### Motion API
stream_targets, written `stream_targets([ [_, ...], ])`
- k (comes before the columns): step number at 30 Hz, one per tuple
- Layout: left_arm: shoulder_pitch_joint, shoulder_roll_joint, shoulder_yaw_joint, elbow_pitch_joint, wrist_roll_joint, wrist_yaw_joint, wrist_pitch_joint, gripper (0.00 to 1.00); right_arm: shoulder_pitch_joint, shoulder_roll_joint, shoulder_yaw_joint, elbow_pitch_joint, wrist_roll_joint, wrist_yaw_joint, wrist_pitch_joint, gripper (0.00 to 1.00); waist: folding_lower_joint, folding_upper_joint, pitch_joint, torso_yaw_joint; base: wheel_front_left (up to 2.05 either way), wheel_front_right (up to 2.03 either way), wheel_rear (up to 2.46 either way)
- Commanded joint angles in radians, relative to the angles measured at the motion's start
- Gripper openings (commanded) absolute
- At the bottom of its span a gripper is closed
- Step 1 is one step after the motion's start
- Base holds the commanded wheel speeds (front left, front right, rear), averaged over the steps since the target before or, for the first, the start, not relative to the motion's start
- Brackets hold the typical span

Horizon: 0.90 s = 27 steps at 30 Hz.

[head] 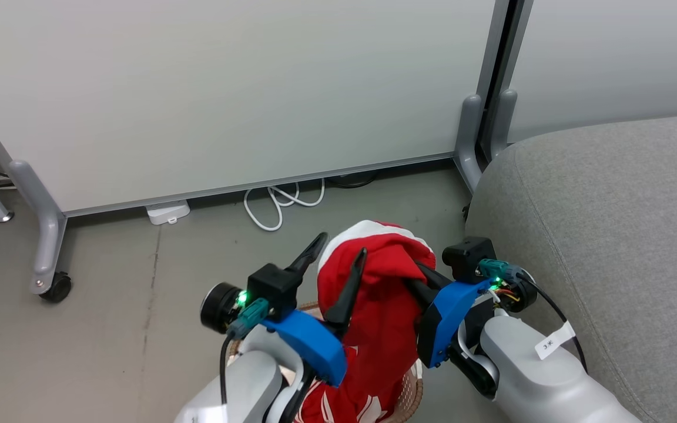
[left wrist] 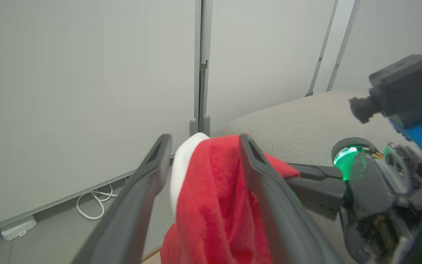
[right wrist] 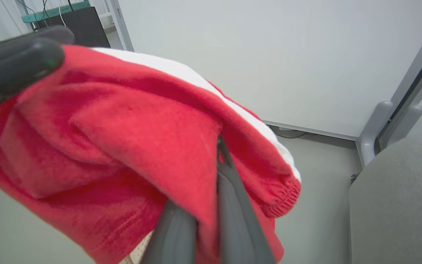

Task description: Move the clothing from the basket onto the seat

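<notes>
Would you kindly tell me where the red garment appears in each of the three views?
Head view: the red garment is at lower centre.
Left wrist view: the red garment is at bottom centre, between the open fingers of the left gripper.
Right wrist view: the red garment covers left and centre, pinched by the right gripper.
Shared landmark: the grey seat, on the right in every view.

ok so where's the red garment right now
In the head view, low centre: the red garment hangs above the basket, held by the right gripper, left of the grey seat.
</notes>
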Motion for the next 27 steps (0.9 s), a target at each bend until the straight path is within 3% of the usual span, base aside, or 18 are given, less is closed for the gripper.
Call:
stream_targets([
  [1, 0.025, 0.01, 0.014, -0.011, 0.015, 0.002, -0.004, 1.0, -0.008, -0.005, 0.001, -0.002, 0.004, 0.0, -0.005, 0.0, 0.0, 0.0, 0.001, 0.0, 0.0, 0.0, 0.0],
  [12, 0.218, 0.055, 0.228, -0.161, 0.199, -0.022, -0.005, 1.0, -0.005, -0.014, -0.014, -0.021, -0.003, 0.0, -0.006, 0.0, 0.0, 0.0, 0.004, -0.008, 0.0, 0.0, 0.0],
  [20, 0.336, 0.015, 0.398, -0.228, 0.317, -0.079, -0.005, 1.0, 0.0, -0.021, -0.021, -0.028, -0.012, 0.0, -0.006, 0.0, 0.0, 0.0, 0.004, -0.015, 0.0, 0.0, 0.0],
  [27, 0.375, -0.029, 0.483, -0.214, 0.376, -0.123, -0.005, 1.0, 0.006, -0.023, -0.024, -0.03, -0.013, 0.0, -0.006, 0.0, 0.0, 0.0, 0.003, -0.023, 0.0, 0.0, 0.0],
])
